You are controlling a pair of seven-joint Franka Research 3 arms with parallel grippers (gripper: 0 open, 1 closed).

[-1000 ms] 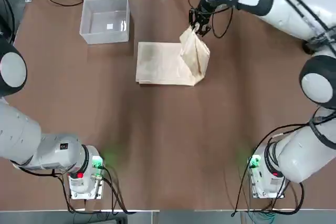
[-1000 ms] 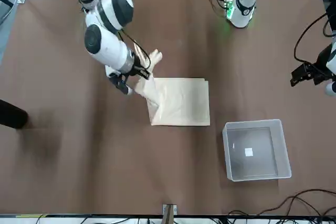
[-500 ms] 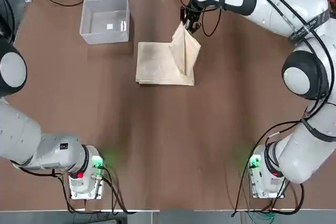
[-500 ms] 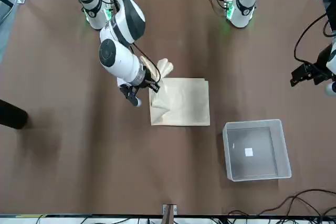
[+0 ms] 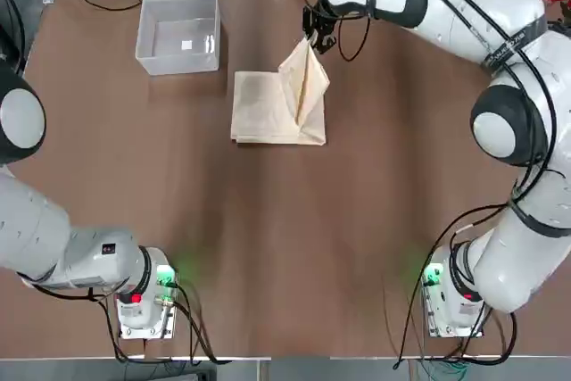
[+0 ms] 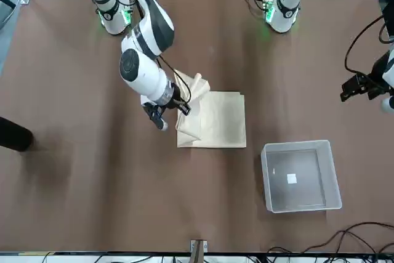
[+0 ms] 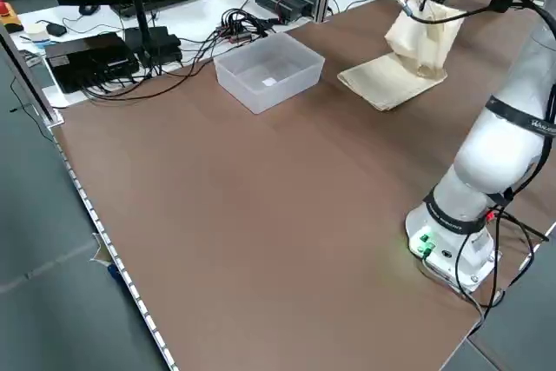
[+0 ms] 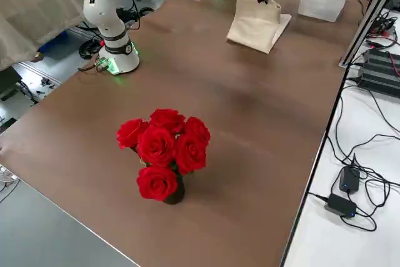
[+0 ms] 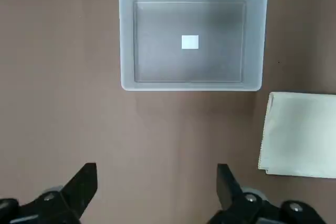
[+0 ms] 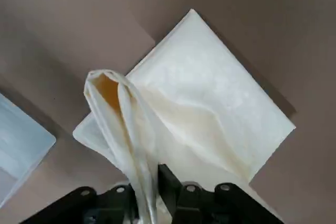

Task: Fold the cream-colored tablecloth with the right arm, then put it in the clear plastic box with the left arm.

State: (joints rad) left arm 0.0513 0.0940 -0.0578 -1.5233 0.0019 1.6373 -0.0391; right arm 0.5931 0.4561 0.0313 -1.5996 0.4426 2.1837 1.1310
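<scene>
Leftward across the top view goes the right gripper [image 5: 311, 35], clamped on the cream-colored tablecloth [image 5: 268, 113]'s raised flap; flat half lies lower-left; left gripper [image 9: 156, 182] agape, empty.

Two white arms, the right arm [image 5: 464, 6] and left arm [image 5: 36, 220], with grey round joint caps. Black cables trail along the links. Bases carry green lights.

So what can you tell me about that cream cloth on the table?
The cream-colored tablecloth is plain, matte, soft fabric, folded in layers into a rough rectangle on the brown table. The right gripper, shut on one edge, holds a flap lifted above the flat part. It lies beside the clear plastic box, not touching it.
</scene>
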